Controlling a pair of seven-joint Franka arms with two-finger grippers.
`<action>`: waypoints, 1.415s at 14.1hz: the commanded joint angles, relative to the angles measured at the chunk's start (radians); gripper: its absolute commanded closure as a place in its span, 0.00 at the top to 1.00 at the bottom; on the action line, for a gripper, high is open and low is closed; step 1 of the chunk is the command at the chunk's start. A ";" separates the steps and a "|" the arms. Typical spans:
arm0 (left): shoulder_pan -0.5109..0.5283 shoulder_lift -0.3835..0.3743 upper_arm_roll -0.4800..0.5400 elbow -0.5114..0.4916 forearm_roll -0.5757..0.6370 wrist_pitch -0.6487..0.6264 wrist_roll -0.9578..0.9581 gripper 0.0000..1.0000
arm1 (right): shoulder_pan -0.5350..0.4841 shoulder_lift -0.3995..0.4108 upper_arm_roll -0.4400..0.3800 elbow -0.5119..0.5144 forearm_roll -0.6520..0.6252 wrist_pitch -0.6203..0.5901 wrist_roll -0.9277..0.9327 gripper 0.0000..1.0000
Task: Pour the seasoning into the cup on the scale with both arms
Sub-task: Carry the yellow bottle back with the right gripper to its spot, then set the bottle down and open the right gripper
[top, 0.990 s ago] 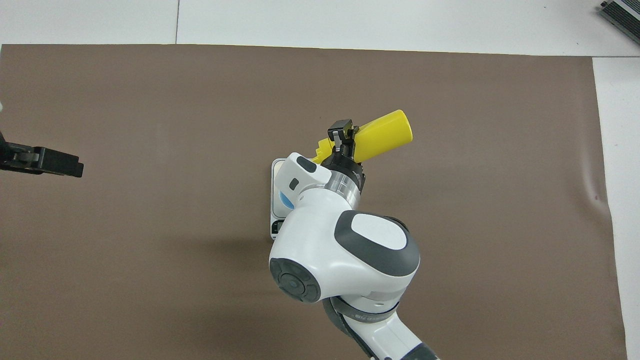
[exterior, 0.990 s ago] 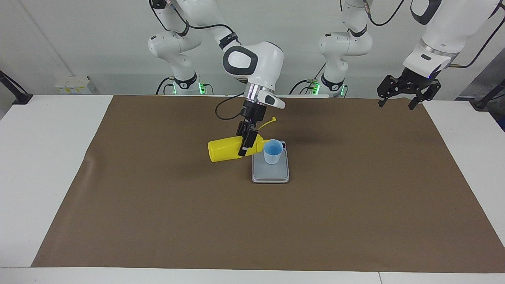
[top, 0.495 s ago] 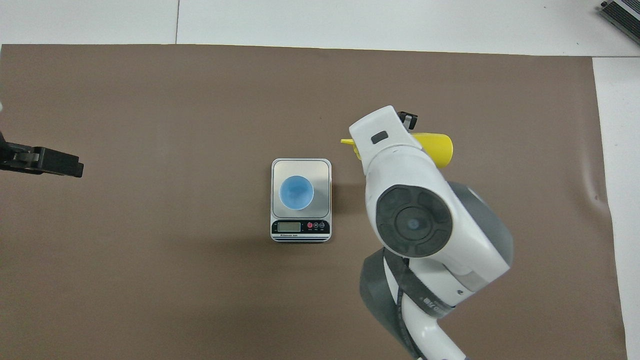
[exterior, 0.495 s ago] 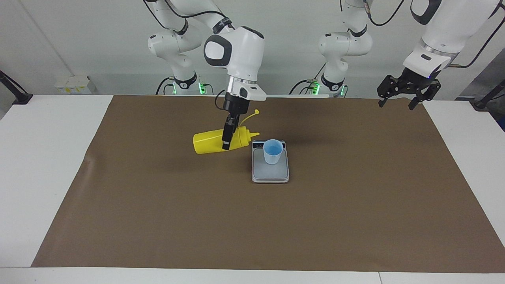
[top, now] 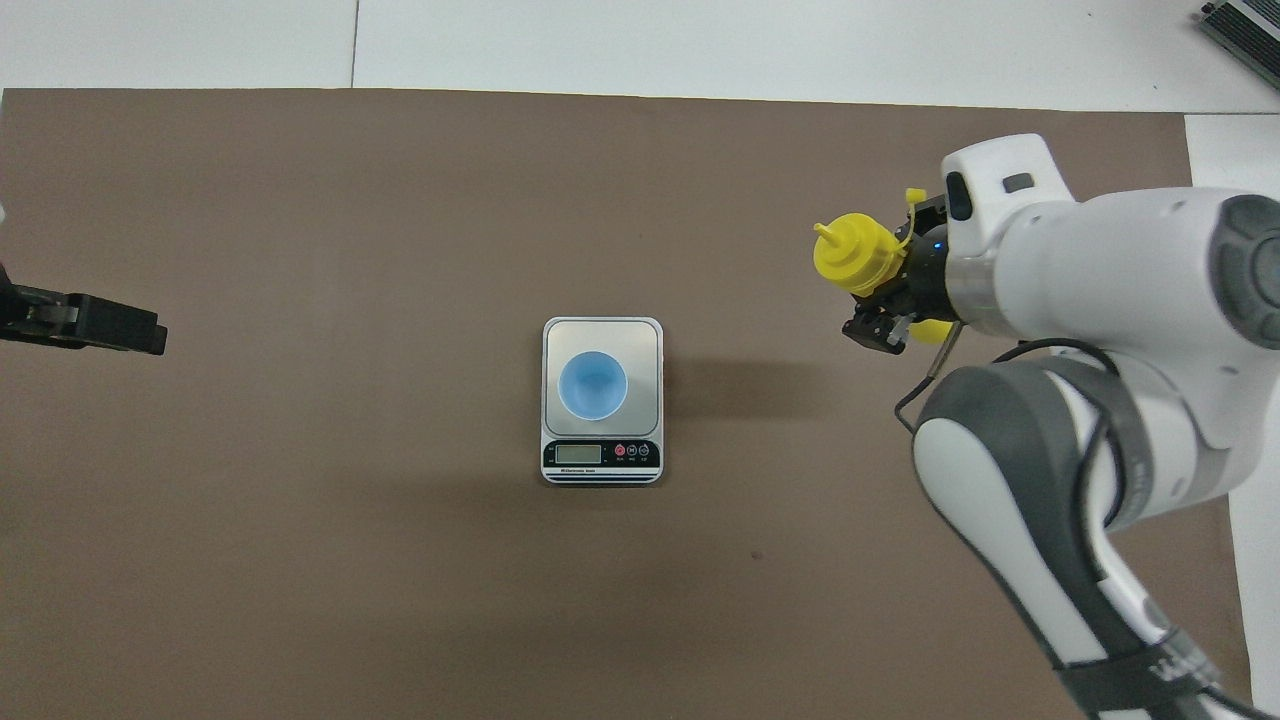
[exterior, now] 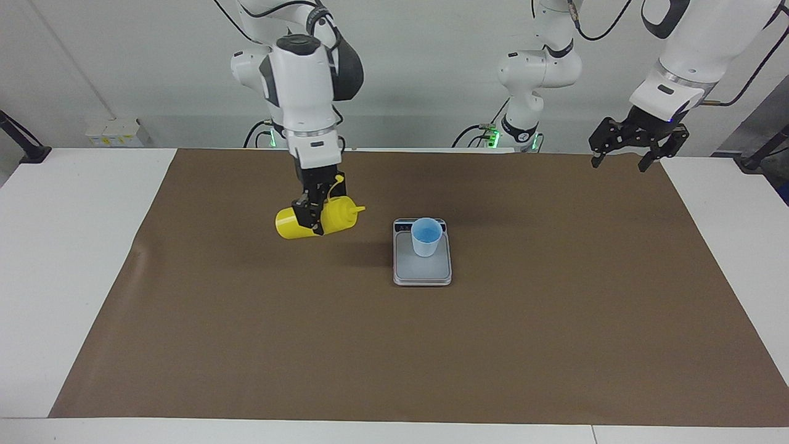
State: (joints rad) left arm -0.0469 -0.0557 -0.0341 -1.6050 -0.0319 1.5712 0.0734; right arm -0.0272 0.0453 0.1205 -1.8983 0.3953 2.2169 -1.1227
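Observation:
The pale blue cup (exterior: pixel 426 237) stands on the silver-grey scale (exterior: pixel 423 270) in the middle of the brown mat; the overhead view shows the cup (top: pixel 592 386) on the scale's plate (top: pixel 646 340), with the dark display strip at the end nearer the robots. My right gripper (exterior: pixel 312 217) is shut on the yellow seasoning bottle (exterior: pixel 333 217) and holds it nearly level above the mat, beside the scale toward the right arm's end, nozzle pointing at the scale. The overhead view shows the bottle (top: pixel 853 256) and the right gripper (top: pixel 890 305). My left gripper (exterior: pixel 630 148) waits raised and open at the left arm's end.
A brown mat (exterior: pixel 394 345) covers most of the white table (exterior: pixel 74 246). The left gripper (top: pixel 85 322) shows at the edge of the overhead view. A small dark speck (top: pixel 757 554) lies on the mat nearer the robots than the scale.
My right gripper has carried the bottle away from over the cup toward the right arm's end of the table. The cup and scale stay put. The left arm has not moved.

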 commanded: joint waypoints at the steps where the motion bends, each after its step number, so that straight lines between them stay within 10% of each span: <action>1: 0.012 -0.026 -0.007 -0.023 0.010 -0.010 0.006 1.00 | -0.117 -0.035 0.016 -0.086 0.256 0.012 -0.255 0.00; 8: 0.012 -0.026 -0.007 -0.023 0.010 -0.010 0.006 1.00 | -0.258 -0.021 0.014 -0.310 0.885 -0.005 -0.842 0.00; 20: 0.012 -0.026 -0.007 -0.023 0.010 -0.010 0.005 1.00 | -0.379 0.097 0.013 -0.351 1.027 -0.121 -0.959 0.00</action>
State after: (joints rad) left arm -0.0469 -0.0557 -0.0340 -1.6050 -0.0319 1.5711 0.0734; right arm -0.3725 0.1286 0.1213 -2.2527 1.3769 2.1251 -2.0401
